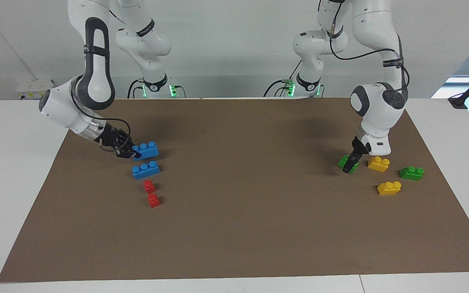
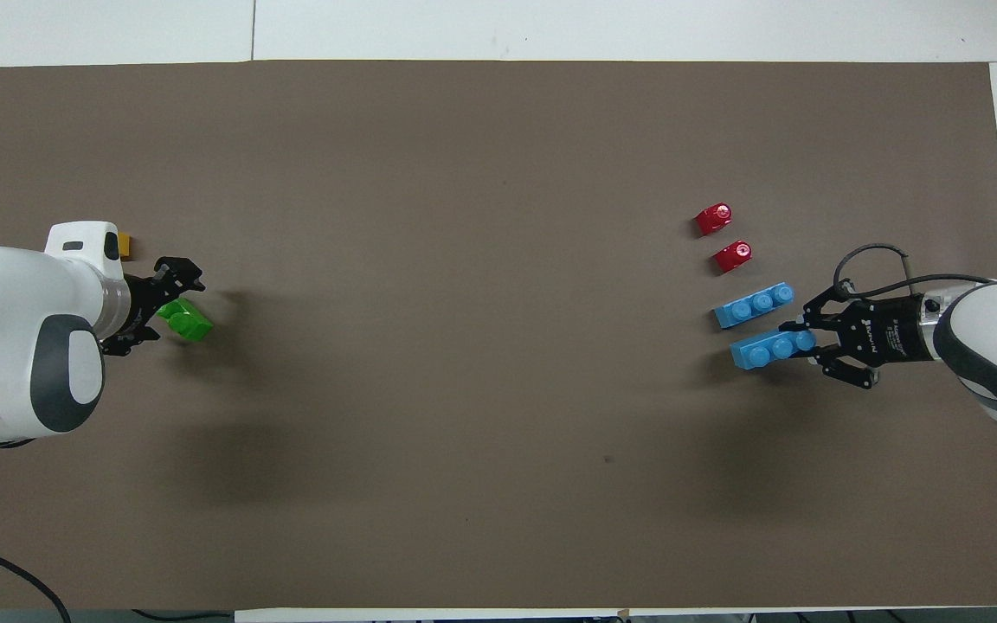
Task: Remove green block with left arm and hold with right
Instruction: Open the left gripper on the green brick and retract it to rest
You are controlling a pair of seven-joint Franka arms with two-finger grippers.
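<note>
The green block (image 1: 344, 161) (image 2: 188, 321) lies on the brown mat (image 1: 242, 211) at the left arm's end, beside a yellow brick (image 1: 378, 163). My left gripper (image 1: 350, 162) (image 2: 166, 307) stands open right at the block, its fingers spread to either side and no longer pinching it. At the right arm's end, my right gripper (image 1: 130, 151) (image 2: 807, 343) is shut on one end of a blue three-stud brick (image 1: 145, 149) (image 2: 768, 350). It holds this brick low over the mat, beside a second blue brick (image 1: 145, 169) (image 2: 754, 305).
Two small red bricks (image 1: 149, 186) (image 1: 153, 200) lie just farther out than the blue ones. A darker green brick (image 1: 411, 173) and a second yellow brick (image 1: 389, 187) lie near the left gripper; the left arm hides most of these in the overhead view.
</note>
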